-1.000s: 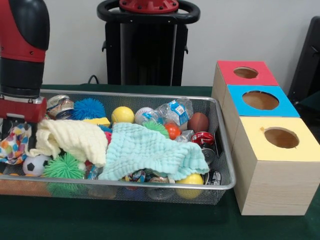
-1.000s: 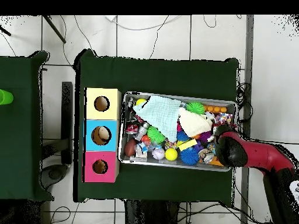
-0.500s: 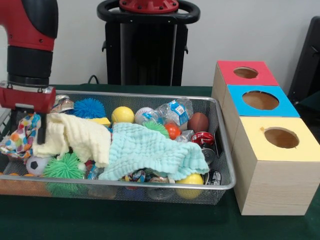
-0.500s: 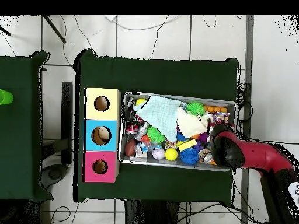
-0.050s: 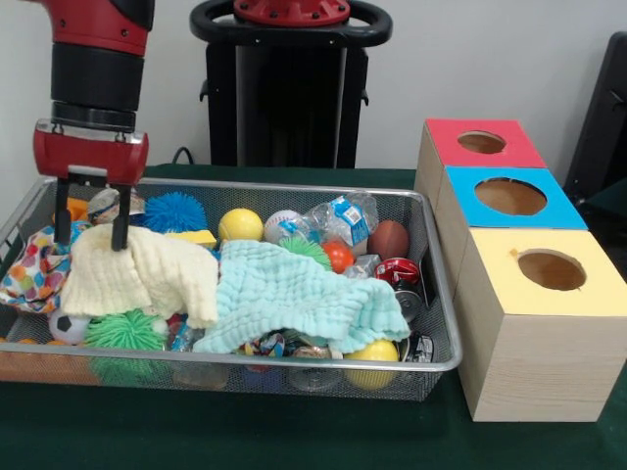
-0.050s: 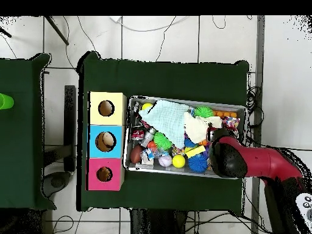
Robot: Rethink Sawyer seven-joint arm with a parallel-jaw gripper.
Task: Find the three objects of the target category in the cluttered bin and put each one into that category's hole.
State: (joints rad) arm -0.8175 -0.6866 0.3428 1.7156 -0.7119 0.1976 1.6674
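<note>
— Bin position?
— Wire mesh, on the green table, with three wooden boxes just beside it at 3 o'clock in the front view: red-topped box, blue-topped box, yellow-topped box, each with a round hole.

— What's inside?
— A mint green cloth across the middle, a cream cloth at its 9 o'clock, a patterned cloth against the end wall. Around them: a yellow ball, a baseball, a blue spiky ball, a green spiky ball, a small soccer ball, a brown football, a crushed plastic bottle.

— And the gripper?
— Over the bin's 9 o'clock end, fingers spread apart, grasping nothing. One fingertip touches the top of the cream cloth; the other is over the patterned cloth. Overhead, the arm covers that corner.
</note>
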